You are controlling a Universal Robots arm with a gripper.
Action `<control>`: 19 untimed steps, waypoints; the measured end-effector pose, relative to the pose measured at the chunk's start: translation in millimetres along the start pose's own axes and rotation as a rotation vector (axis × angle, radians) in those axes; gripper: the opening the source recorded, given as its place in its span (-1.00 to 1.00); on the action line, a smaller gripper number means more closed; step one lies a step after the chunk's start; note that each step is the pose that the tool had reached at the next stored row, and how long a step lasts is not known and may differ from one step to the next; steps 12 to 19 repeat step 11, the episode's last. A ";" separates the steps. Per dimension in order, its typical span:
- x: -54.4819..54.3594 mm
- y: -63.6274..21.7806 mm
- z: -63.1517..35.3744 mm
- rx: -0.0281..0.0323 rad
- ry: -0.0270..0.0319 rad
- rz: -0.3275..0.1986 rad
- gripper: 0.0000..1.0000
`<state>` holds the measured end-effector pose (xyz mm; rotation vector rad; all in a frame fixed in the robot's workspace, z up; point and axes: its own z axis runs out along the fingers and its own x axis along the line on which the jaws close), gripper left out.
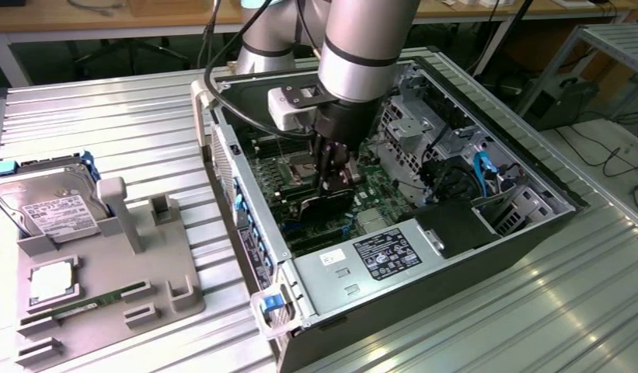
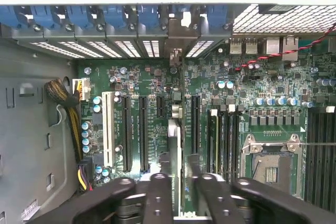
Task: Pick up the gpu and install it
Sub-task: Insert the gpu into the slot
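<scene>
Down inside the open computer case (image 1: pixel 526 210), the gripper (image 2: pixel 176 182) pinches the gpu (image 2: pixel 177 145) edge-on over a motherboard slot (image 2: pixel 173 103). Installing seems underway; seating calls for square alignment, though contact is hard to judge.

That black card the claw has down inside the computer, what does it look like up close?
The black card is thin and flat, standing on edge inside the open computer case, low over the green circuit board. The claw grips its top edge from above, fingers on either side. In the wrist view it appears edge-on as a narrow strip running between the long black slots, its far end reaching the metal bracket openings at the case wall. Whether it is fully seated cannot be told.
</scene>
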<state>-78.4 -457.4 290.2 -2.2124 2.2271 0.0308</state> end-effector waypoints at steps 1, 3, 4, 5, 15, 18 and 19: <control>0.0 0.0 0.0 0.0000 0.0001 0.000 -0.58; 0.0 0.0 0.0 0.0000 0.0000 0.000 -0.71; 0.0 0.0 0.0 0.0000 0.0000 0.000 -0.79; 0.0 0.0 0.0 0.0000 0.0000 0.000 -0.79; 0.0 0.0 0.0 0.0000 0.0000 0.000 -0.79; 0.0 0.0 0.0 0.0000 0.0000 0.000 -0.79; 0.0 0.0 0.0 0.0000 0.0000 0.000 -0.79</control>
